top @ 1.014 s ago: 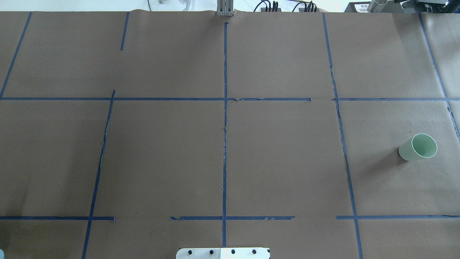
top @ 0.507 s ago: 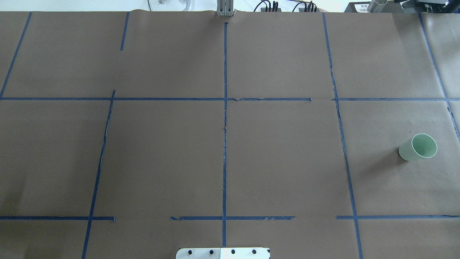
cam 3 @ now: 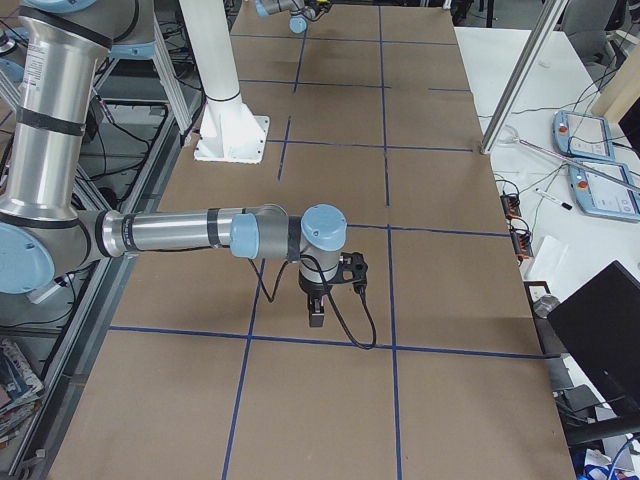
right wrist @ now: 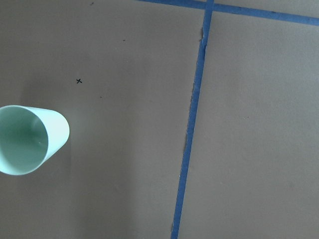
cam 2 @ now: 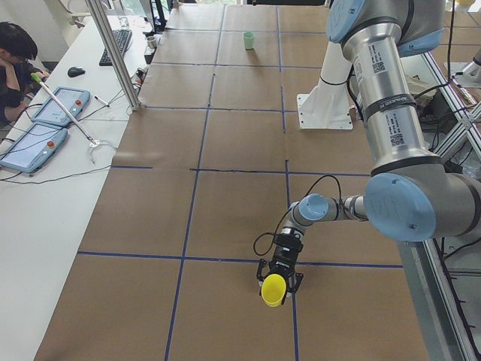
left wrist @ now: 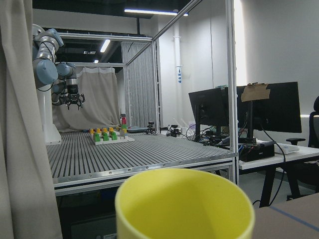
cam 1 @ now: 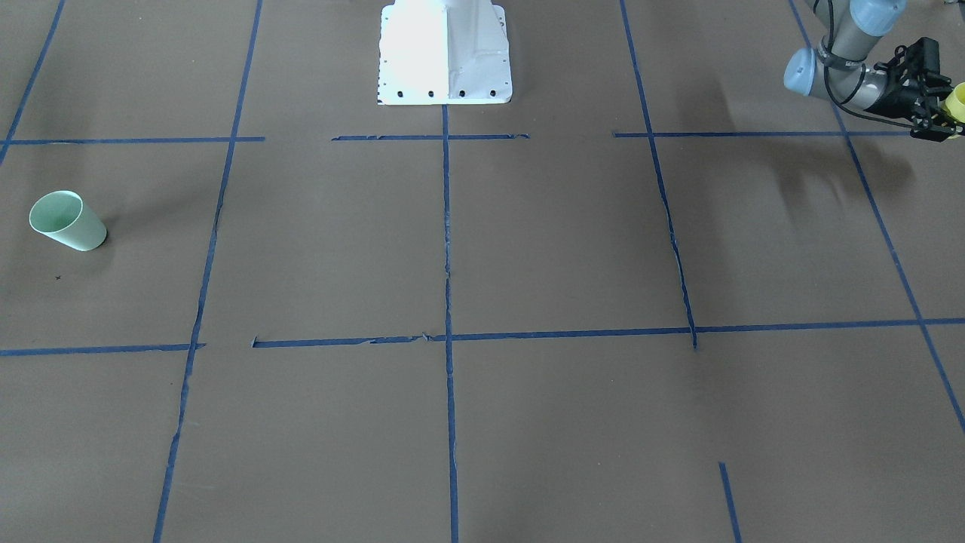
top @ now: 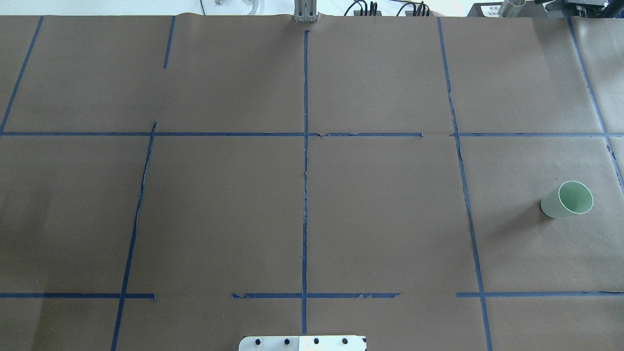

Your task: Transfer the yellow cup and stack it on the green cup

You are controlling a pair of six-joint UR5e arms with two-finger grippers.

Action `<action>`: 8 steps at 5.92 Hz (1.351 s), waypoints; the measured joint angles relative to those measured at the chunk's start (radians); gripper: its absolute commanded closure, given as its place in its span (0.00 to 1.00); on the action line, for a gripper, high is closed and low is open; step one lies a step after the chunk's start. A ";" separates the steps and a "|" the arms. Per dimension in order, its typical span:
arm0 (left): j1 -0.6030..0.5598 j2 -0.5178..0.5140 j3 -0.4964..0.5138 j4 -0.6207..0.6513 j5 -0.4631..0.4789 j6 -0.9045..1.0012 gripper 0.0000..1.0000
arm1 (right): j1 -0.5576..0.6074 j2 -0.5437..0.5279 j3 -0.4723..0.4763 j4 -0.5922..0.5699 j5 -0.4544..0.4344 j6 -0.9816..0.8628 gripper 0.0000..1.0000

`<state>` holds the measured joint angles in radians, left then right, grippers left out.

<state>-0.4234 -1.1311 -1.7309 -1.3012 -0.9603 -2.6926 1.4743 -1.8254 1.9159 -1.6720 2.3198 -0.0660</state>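
We judge the small bright yellow tapered plastic cup [cam 2: 273,289] light, stiff and slick, so our left end effector [cam 2: 279,278], clamped across its wall, should squeeze gently.

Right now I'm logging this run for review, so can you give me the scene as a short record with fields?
yellow cup: held in the left gripper, upright, at the robot's left end of the table
green cup: upright on the table, at the robot's right end, nothing touching it
left gripper: shut on the yellow cup
right gripper: pointing down over the table; open
stacking: not yet done
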 measured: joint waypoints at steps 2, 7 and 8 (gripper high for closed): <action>-0.247 -0.060 0.005 -0.292 0.106 0.454 0.41 | 0.000 0.000 -0.006 0.000 0.021 0.000 0.00; -0.541 -0.130 0.047 -1.271 -0.165 1.448 0.60 | 0.000 0.001 -0.010 0.000 0.031 0.000 0.00; -0.554 -0.170 0.038 -1.389 -0.229 1.523 0.60 | 0.000 0.002 -0.009 0.000 0.031 0.000 0.00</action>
<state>-0.9776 -1.3012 -1.6929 -2.6898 -1.1897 -1.1698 1.4742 -1.8235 1.9066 -1.6720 2.3512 -0.0660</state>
